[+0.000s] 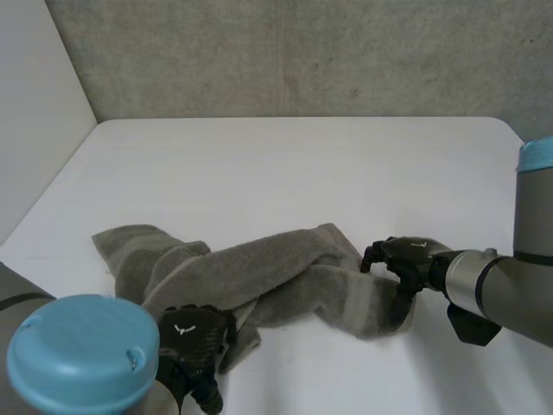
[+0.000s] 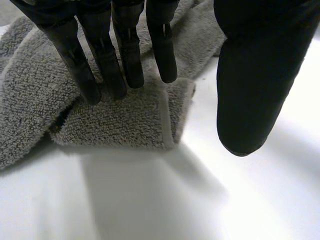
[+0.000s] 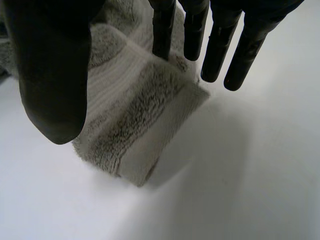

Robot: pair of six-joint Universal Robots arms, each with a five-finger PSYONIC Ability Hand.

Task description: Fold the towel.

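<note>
A grey towel (image 1: 259,277) lies bunched and twisted across the near part of the white desk (image 1: 302,164), stretching from the robot's left side to its right. The left hand (image 1: 194,341) is at the towel's near left corner. In its wrist view its fingers (image 2: 125,50) are straight, tips resting on the folded, hemmed corner, with the thumb spread well aside over bare desk. The right hand (image 1: 402,258) is at the towel's right end, wide too: straight fingers (image 3: 215,45) reach over the banded end's edge, the thumb held apart above the cloth.
</note>
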